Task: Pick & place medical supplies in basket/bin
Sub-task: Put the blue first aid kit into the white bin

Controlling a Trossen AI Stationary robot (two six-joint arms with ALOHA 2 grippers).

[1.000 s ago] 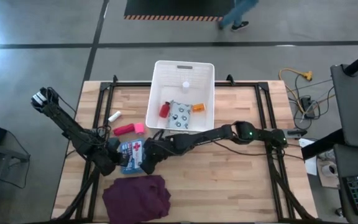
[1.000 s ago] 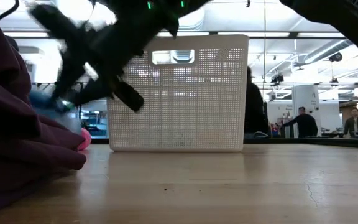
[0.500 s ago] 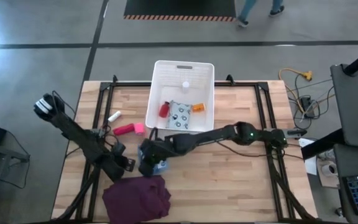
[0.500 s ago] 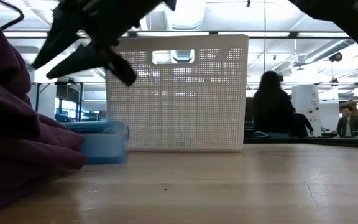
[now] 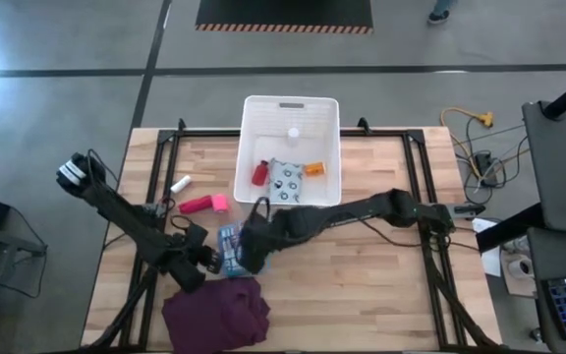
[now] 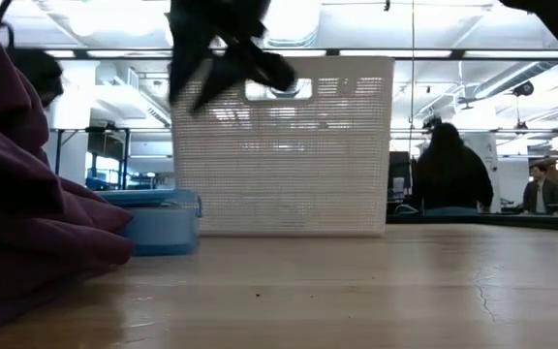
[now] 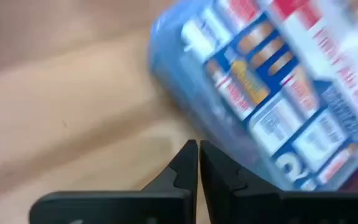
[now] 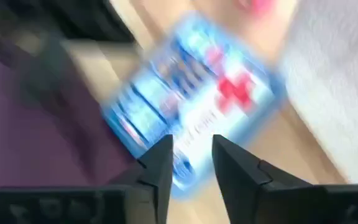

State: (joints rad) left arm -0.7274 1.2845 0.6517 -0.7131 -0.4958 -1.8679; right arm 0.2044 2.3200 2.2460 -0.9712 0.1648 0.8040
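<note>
1. Right gripper [image 8: 190,168] hangs above the blue pouch [image 5: 228,246], its fingers [image 8: 158,167] parted by a narrow gap and holding nothing; the pouch lies flat on the table [image 5: 362,285], apart from the fingers.
2. Gap looks narrower than the pouch is wide, so a descent now may press on the top face instead of straddling an edge, and the pouch may skid.
3. Left gripper [image 7: 198,163] sits shut and empty just beside the pouch, low on the wood; if both arms close in at once, they may collide or knock the pouch aside.
4. Purple cloth [image 5: 214,313] lies just next to the pouch; a low grasp may snag the fabric and drag it along.
5. Basket [image 5: 254,118] stands near, already holding the red bottle [image 5: 259,174], patterned pouch [image 5: 284,184], orange box [image 5: 313,169] and a white vial [image 5: 293,134]; a low carry may strike its near wall.
6. Tube [image 5: 196,205], pink cube [image 5: 221,203] and another white vial [image 5: 180,184] wait on the table beyond the left arm.
</note>
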